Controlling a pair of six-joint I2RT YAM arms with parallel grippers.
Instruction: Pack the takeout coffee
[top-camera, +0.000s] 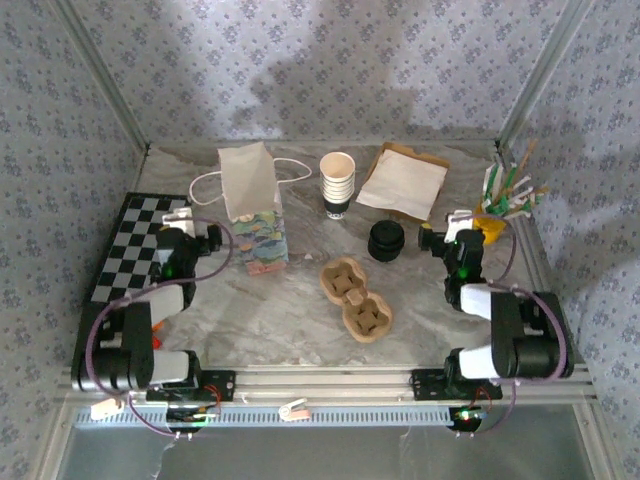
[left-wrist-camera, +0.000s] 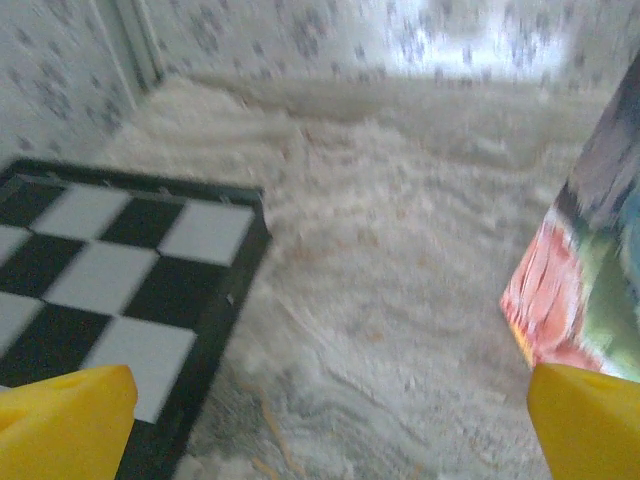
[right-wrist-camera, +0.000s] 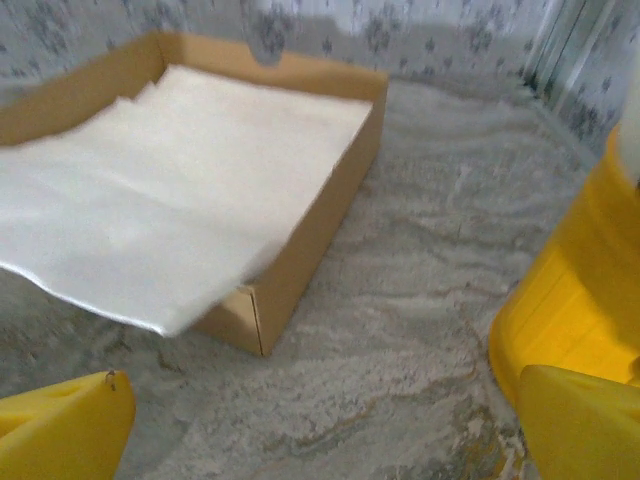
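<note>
Left hand (left-wrist-camera: 320, 430) spread wide, empty, low over surface (left-wrist-camera: 400, 300) between checkerboard (left-wrist-camera: 120, 270) and paper bag (left-wrist-camera: 588, 260). Right hand (right-wrist-camera: 320, 430) also spread, empty, facing napkin box (right-wrist-camera: 300, 240); yellow holder (right-wrist-camera: 570, 300) just beside it. Cup stack (top-camera: 337, 182) upright at back centre, well apart from both hands. Black lid (top-camera: 386, 241) near right hand, perhaps several stacked. Pulp carrier (top-camera: 355, 298) front-centre, empty. Nothing packed yet. First step, by my read: fetch cup. Approach side-on, pinch top cup mid-wall gently, lift straight up so stack stays standing.
</note>
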